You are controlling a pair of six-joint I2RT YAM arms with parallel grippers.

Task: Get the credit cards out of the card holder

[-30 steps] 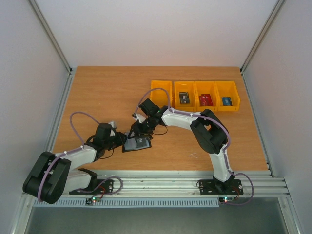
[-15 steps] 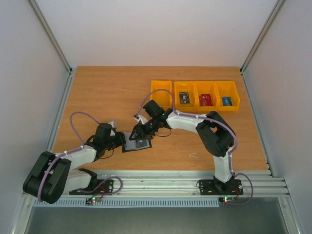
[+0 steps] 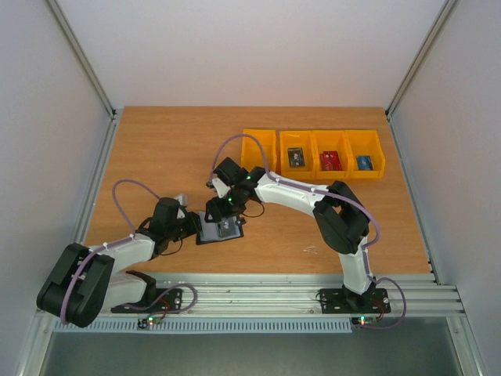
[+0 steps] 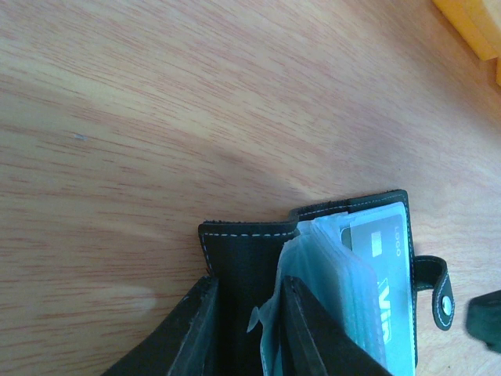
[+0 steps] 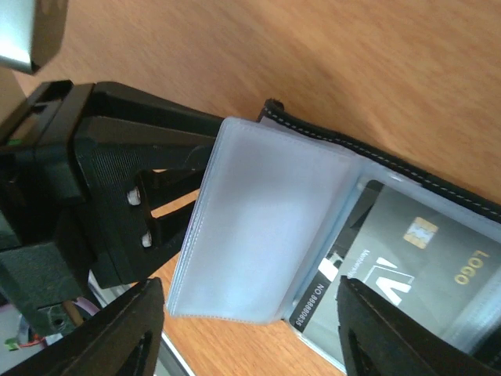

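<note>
The black card holder lies open on the table near the front. My left gripper is part open, its fingertips holding down the black cover flap. Clear plastic sleeves fan up from the spine. A dark credit card with white lettering sits in the sleeve on the right half and also shows in the left wrist view as the card. My right gripper hovers open just over the sleeves, holding nothing. From above, the left gripper and right gripper meet at the holder.
A row of yellow bins stands at the back right; three of them each hold a card, one dark, one red, one blue. A bin corner shows in the left wrist view. The holder's snap tab sticks out sideways.
My right wrist has turned above the card holder and its jaws have spread wider. The left arm and the holder have stayed put.
</note>
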